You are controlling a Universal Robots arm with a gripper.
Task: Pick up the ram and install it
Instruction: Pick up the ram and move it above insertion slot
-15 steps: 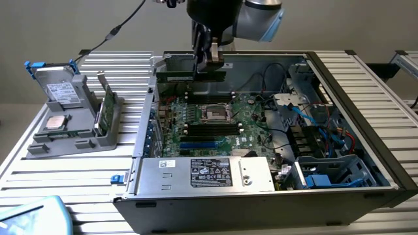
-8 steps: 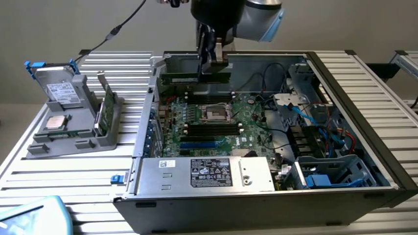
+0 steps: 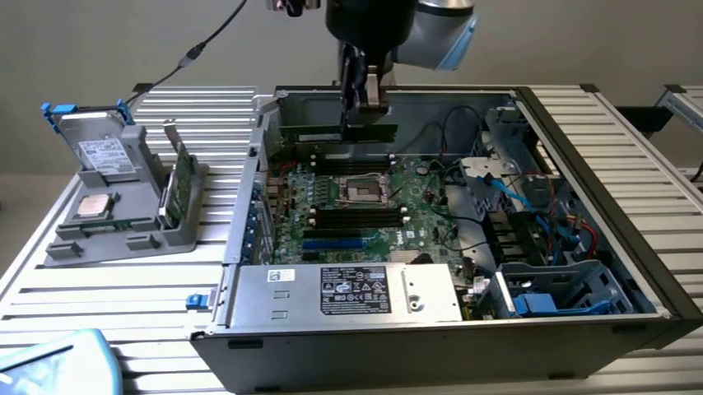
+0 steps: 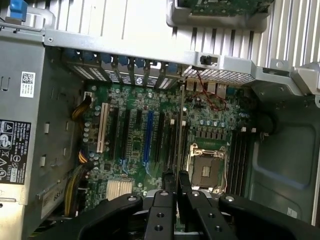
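Note:
The ram point(image 3: 318, 132) is a long dark-green stick that hangs level above the far end of the motherboard point(image 3: 412, 206), inside the open computer case point(image 3: 571, 164). My gripper point(image 3: 368, 115) comes straight down from above and is shut on the ram's upper edge. Just below the ram lie the far black memory slots point(image 3: 346, 153), beyond the square processor socket point(image 3: 363, 189). In the wrist view the ram point(image 4: 178, 150) shows edge-on as a thin dark strip between my black fingers point(image 4: 159, 215). My gripper point(image 4: 176, 187) is beside the socket point(image 4: 205, 170) there, with memory slots point(image 4: 240, 160) past it.
A silver power supply point(image 3: 351, 288) fills the near end of the case, and cables and drive bays point(image 3: 549, 247) crowd the exterior view's right. On the exterior view's left a grey holder point(image 3: 132, 234) carries a green card point(image 3: 181, 177), a processor chip point(image 3: 94, 206) and a drive point(image 3: 104, 152).

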